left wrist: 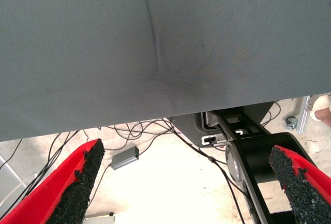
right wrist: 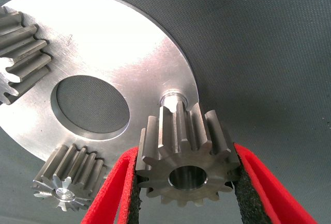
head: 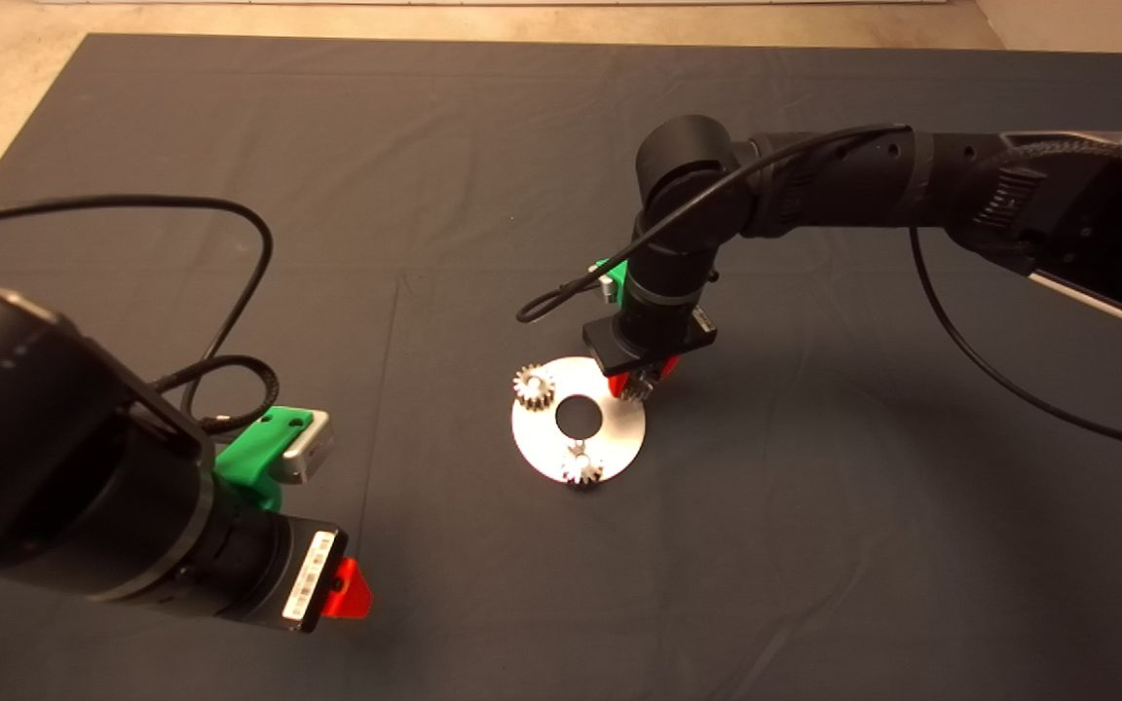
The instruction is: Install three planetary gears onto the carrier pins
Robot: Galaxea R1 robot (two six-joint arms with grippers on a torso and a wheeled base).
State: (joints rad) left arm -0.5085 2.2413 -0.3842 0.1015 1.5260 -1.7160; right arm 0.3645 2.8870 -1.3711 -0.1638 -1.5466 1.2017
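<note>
The white disc [head: 619,433] lies mid-mat with the carrier pins on it. Two planetary gears [head: 533,387] [head: 581,469] sit on pins on the disc. My right gripper [head: 641,378] is over the disc's far right rim, shut on the third gear [head: 631,390]. In the right wrist view the red fingers [right wrist: 116,182] clamp this gear [right wrist: 186,162] upright, just above and beside a bare pin [right wrist: 172,99]. The other two gears [right wrist: 18,48] [right wrist: 70,180] show on the disc [right wrist: 103,38] there. My left gripper [head: 349,589] waits at the lower left, open and empty.
The dark mat [head: 814,545] has a crease line [head: 395,321] left of the disc. The left wrist view looks past the mat's edge [left wrist: 155,123] at floor cables, a small grey box [left wrist: 124,158] and a black frame [left wrist: 248,151].
</note>
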